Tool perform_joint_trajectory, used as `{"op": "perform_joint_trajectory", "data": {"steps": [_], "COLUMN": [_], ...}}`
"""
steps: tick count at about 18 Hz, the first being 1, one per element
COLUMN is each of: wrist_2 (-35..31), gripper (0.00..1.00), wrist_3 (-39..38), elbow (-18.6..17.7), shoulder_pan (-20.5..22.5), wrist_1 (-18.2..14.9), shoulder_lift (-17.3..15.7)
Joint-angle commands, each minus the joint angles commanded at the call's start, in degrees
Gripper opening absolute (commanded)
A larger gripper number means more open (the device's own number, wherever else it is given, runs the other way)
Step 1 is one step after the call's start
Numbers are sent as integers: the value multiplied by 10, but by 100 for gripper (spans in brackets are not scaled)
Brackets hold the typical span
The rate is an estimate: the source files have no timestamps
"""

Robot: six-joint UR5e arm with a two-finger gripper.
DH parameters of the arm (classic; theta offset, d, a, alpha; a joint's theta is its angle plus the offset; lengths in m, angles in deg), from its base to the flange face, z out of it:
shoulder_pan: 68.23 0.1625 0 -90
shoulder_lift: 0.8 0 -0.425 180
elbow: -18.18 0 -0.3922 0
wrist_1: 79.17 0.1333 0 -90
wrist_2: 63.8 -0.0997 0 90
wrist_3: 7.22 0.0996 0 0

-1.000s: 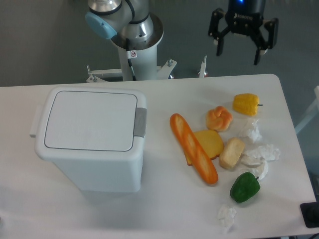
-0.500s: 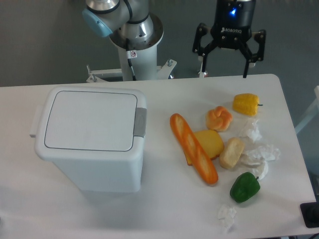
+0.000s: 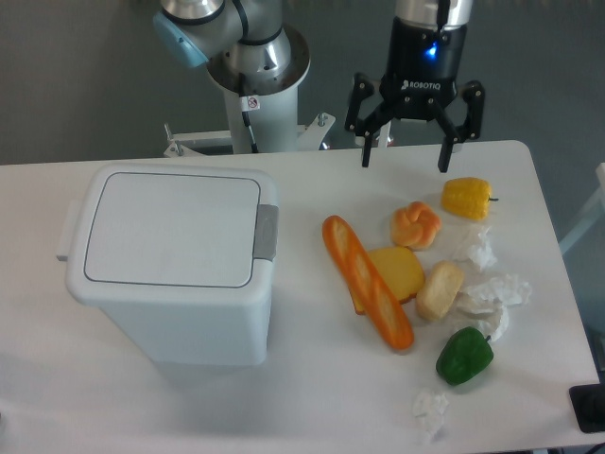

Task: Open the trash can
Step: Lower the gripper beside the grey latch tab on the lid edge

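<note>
The scene is seen through a single fixed camera, set high at the near side of the table (image 3: 312,397) and tilted steeply downward toward the arm's base (image 3: 253,71) at the far edge. Nearly the whole tabletop is taken in at middle range, with its near right corner cut off. The gripper (image 3: 404,155) is viewed from the front and above, its fingers (image 3: 366,151) pointing down, spread apart. The trash can (image 3: 170,274) lies left of and nearer than the fingers, with its lid seen almost flat on. No second view is given.
</note>
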Motion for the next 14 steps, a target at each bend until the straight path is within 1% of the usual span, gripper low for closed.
{"op": "perform_joint_trajectory", "data": {"steps": [2,4,10,14], "wrist_2": [13,13,14,19], "gripper": [100,100,100,100], "wrist_3": [-47,-70,-101,-144], "elbow": [0,0,0,-3], "shoulder_pan": [-13,-24,-38,-45], "wrist_1": [22,38,41,41], "shoulder_lift": [6,15,23,27]}}
